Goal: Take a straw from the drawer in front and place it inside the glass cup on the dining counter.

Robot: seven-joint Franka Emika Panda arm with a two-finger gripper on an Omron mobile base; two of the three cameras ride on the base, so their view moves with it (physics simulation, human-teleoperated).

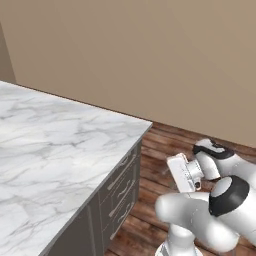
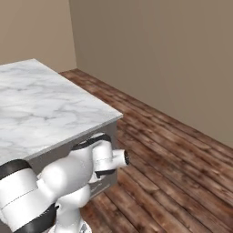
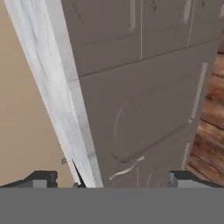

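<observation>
Marble first: from the left base view we look across the table (image 1: 55, 150), its white veined top bare on the part we can see, with closed drawers (image 1: 121, 186) stacked down the dark cabinet face below its edge. Our arm folds up at lower right, the hand (image 1: 184, 172) turned toward those drawer fronts and still apart from them.

From the right base view, we get the same table corner over a wooden floor (image 2: 173, 150), and the arm's wrist sits just off the cabinet end.

Down the hand view, rolled on its side, we face the cabinet: flat grey-brown fronts, slim silver handles (image 3: 199, 89), every drawer shut. The gripper (image 3: 113, 178) is spread wide, nothing between its tips. So the straw, we judge, is still inside a drawer; the cup we cannot place from here.

Risks now: with several alike fronts, we could pick the wrong drawer. The handle is thin, so an off-line approach may slip past it.
</observation>
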